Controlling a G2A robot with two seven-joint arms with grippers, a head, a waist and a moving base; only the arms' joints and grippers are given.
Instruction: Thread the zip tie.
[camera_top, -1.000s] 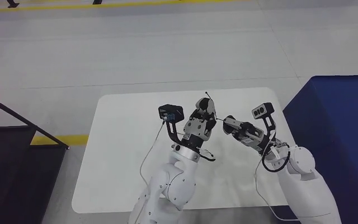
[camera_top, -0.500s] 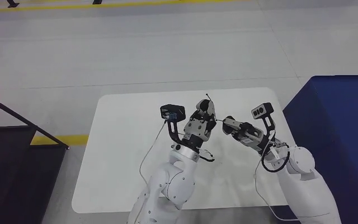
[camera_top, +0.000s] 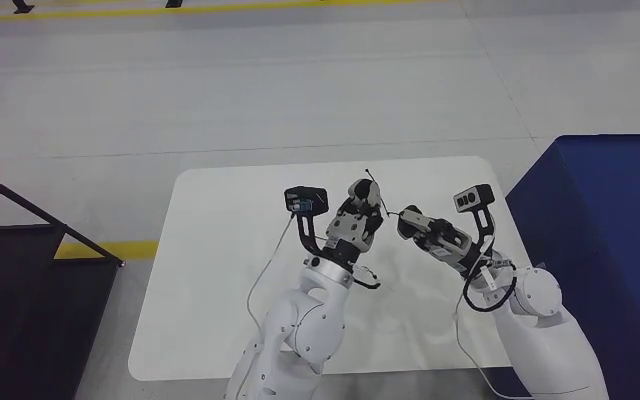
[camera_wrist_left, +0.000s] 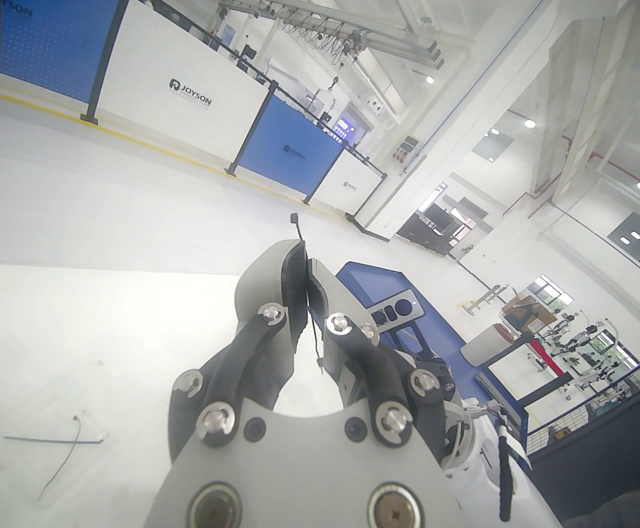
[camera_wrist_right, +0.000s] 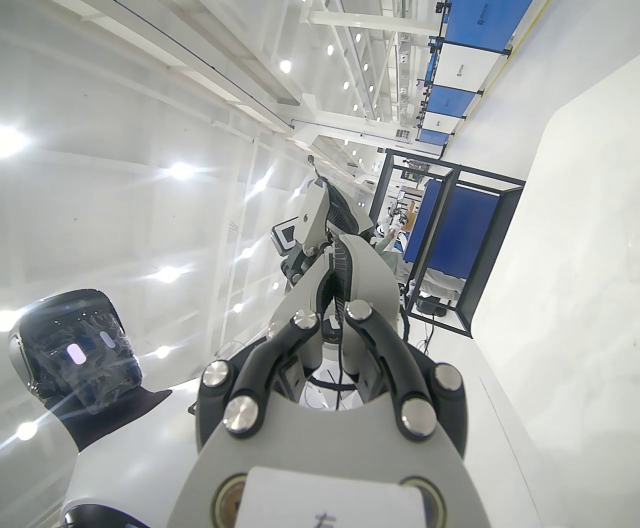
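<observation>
My left gripper (camera_top: 367, 203) hovers over the far part of the white table (camera_top: 230, 270), shut on a black zip tie (camera_wrist_left: 295, 222). The tie's square head (camera_top: 367, 173) sticks up past the fingertips, and its strap hangs down between the fingers (camera_wrist_left: 287, 280). The right gripper (camera_top: 404, 219) sits just to the right, nearly touching, with its fingers (camera_wrist_right: 360, 260) closed on a thin black strap (camera_wrist_right: 342, 320). A short black piece (camera_top: 391, 212) bridges the gap between the two grippers. Whether that strap belongs to the same tie I cannot tell. The right wrist view has the left gripper (camera_wrist_right: 322, 192) close ahead.
Two loose black zip ties (camera_wrist_left: 75, 440) lie crossed on the table off to one side of the left gripper. A blue cabinet (camera_top: 590, 220) stands against the table's right edge, and a dark rack (camera_top: 45, 290) stands left of the table.
Almost nothing. The left gripper with the tie's head has shifted a hair to the left; the right gripper holds its place.
</observation>
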